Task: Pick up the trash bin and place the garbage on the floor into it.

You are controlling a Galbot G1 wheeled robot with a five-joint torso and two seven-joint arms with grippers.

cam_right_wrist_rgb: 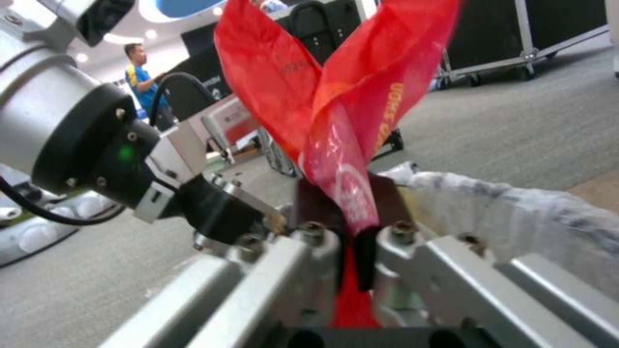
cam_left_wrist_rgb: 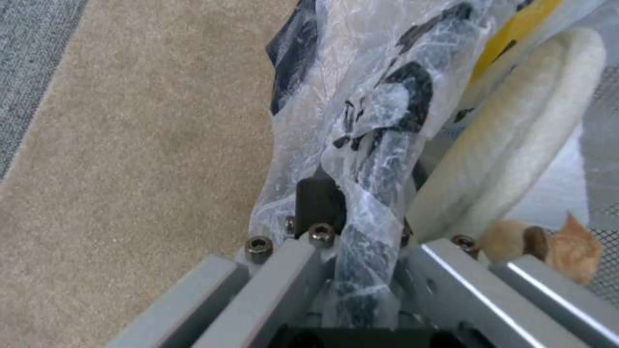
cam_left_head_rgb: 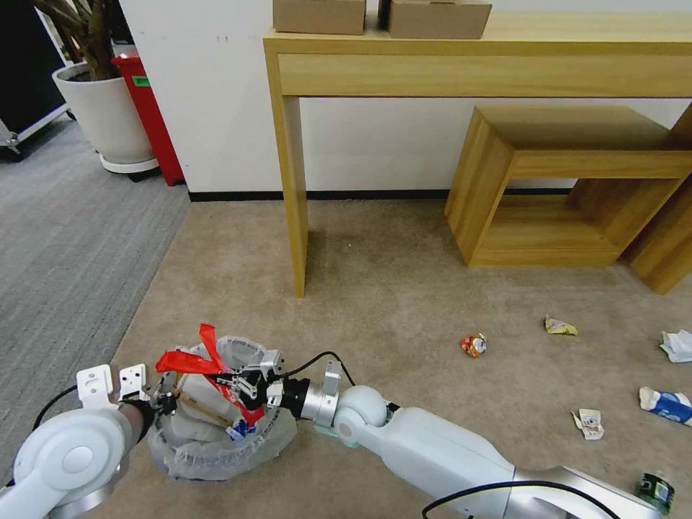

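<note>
Drop-off step, by the look of it. Your right claw [cam_left_head_rgb: 241, 386] is clenched on a crumpled red plastic wrapper [cam_left_head_rgb: 194, 358], hovering right over the mouth of the small dark round trash bin [cam_left_head_rgb: 216, 440] with the crinkled clear plastic bag liner. In the right wrist view that wrapper [cam_right_wrist_rgb: 335, 111] fans up out of the pinched fingers. Your left claw [cam_left_head_rgb: 164, 404] is clamped on the bin's bagged rim [cam_left_wrist_rgb: 367, 193], holding the bin low over the beige short-pile carpet floor [cam_left_head_rgb: 404, 288] (can't tell if it's touching). A white fleecy slipper [cam_left_wrist_rgb: 516, 130] is already inside.

Next move, I'd guess: just let go of the wrapper so it falls in, and watch that it doesn't catch on the liner. Still on the carpet off to your right: a small red-orange wrapper [cam_left_head_rgb: 473, 345], a yellow wrapper [cam_left_head_rgb: 559, 327], crumpled white paper [cam_left_head_rgb: 677, 344], a blue-white carton [cam_left_head_rgb: 667, 405].
</note>
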